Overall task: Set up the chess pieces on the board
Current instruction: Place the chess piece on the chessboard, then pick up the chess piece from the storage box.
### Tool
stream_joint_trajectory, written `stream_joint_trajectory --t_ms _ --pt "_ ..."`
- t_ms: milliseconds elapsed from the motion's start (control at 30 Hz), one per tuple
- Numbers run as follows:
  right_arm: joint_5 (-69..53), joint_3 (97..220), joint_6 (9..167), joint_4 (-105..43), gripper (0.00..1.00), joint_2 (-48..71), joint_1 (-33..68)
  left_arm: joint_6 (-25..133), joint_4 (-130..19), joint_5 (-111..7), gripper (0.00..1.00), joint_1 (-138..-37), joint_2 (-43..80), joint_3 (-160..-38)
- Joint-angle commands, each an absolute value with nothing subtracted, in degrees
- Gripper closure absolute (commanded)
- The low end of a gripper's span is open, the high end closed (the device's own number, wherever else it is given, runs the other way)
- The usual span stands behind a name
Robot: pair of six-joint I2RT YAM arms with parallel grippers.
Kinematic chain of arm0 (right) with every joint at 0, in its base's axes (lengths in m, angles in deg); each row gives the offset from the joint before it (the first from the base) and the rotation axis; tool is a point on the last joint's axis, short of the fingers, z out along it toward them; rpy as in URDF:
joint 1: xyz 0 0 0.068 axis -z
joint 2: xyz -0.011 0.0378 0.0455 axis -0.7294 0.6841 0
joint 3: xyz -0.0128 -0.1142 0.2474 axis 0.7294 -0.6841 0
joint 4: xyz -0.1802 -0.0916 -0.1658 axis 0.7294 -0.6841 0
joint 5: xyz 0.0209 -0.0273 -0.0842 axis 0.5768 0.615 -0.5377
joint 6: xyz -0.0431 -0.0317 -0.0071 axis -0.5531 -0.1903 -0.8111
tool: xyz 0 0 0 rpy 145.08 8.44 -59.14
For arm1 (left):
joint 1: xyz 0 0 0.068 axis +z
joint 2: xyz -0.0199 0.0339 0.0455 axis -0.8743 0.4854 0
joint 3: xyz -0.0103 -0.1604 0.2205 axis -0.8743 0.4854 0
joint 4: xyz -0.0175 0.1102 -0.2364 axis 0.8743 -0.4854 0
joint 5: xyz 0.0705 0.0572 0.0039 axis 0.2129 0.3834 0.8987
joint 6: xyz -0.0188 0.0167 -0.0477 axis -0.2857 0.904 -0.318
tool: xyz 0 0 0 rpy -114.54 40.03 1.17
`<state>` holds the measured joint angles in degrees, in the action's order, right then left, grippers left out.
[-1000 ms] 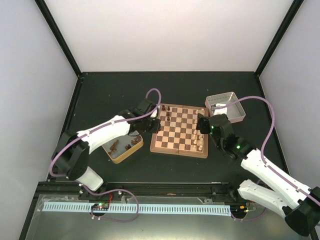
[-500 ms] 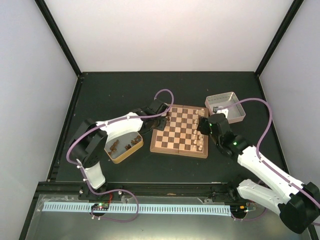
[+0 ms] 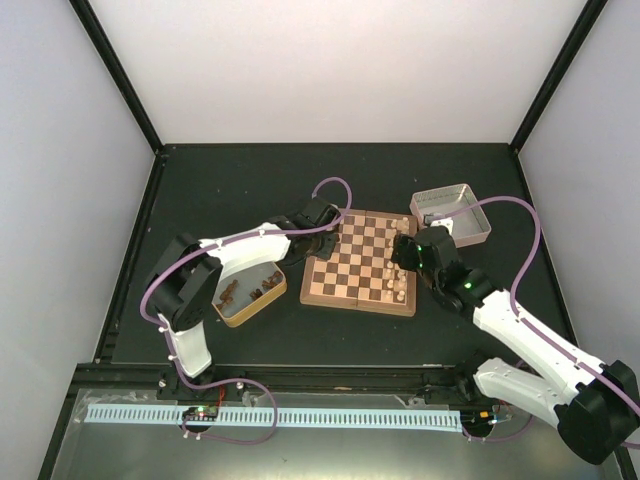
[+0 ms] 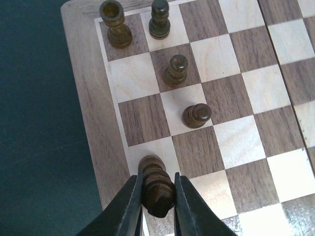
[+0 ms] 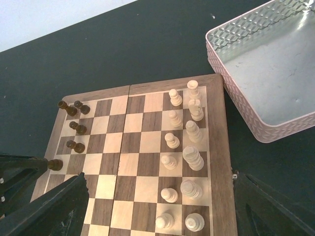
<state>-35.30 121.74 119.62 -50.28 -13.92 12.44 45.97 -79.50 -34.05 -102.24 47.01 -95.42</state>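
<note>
Plainly from the left wrist, left gripper (image 4: 156, 182) clenched on dark chess piece (image 4: 156, 191); right gripper (image 5: 161, 187) released.

Cropped from my views
The board (image 4: 88, 123) overruns my left-wrist frame; the silver tin (image 5: 266, 73) is cut at right.

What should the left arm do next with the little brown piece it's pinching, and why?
Probably lower the brown piece straight down onto the light edge square beneath it, then open. The left end effector is shut on it over the board, where four other dark pieces already stand; whether it touches yet is unclear.
</note>
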Motion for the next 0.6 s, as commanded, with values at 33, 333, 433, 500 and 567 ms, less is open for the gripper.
stream_joint_trajectory --t_ms 33,333,433,500,567 --pt "-34.4 121.6 120.6 -48.6 0.18 -14.1 12.8 46.7 -79.0 -33.8 0.70 -102.5 47.3 -96.5" --pt "-32.6 121.6 120.8 -48.0 0.19 -13.9 12.8 45.7 -78.3 -31.5 0.34 -102.0 41.1 -97.2" --pt "-32.6 121.5 120.9 -48.1 0.19 -14.1 12.8 43.9 -80.0 -29.8 0.34 -101.3 38.7 -96.8" --pt "-32.6 121.5 120.9 -48.2 0.19 -14.3 12.8 42.2 -81.1 -29.3 0.34 -100.4 36.7 -95.7" --pt "-32.3 121.5 120.9 -48.2 0.18 -14.3 12.8 40.2 -82.4 -29.0 0.34 -98.8 33.9 -93.9"
